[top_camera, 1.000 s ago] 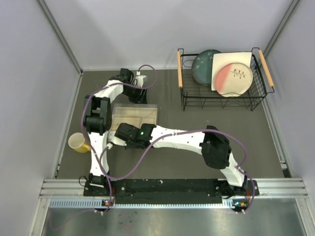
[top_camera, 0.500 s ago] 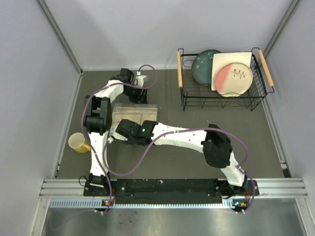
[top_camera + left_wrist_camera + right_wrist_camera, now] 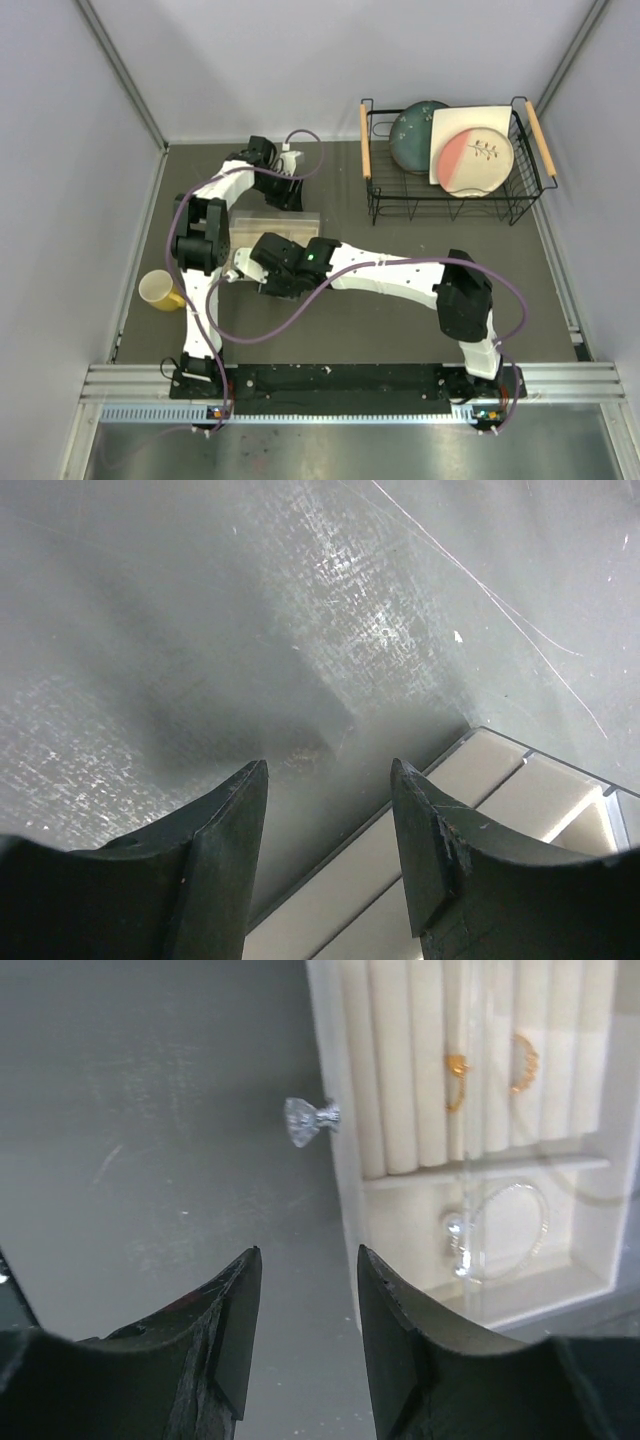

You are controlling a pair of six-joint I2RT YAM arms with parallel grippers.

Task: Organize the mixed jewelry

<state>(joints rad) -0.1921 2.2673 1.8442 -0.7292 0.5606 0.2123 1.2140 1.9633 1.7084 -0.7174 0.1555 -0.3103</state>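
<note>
The beige slotted tray fills the right side of the right wrist view, with a clear crystal knob on its near side. Two gold-amber rings sit in its roll slots. The thin silver bracelet hoop lies in the open compartment below them. My right gripper is open and empty, over bare table just left of the tray and below the knob. My left gripper is open and empty, low over the table at the tray's far corner. In the top view both grippers flank the tray.
A yellow cup lies at the table's left edge. A black wire dish rack with a dark plate and a white and pink plate stands at the back right. Grey walls close in the left, back and right.
My right arm has moved only a little and its gripper has opened wider. The left arm has barely moved.
</note>
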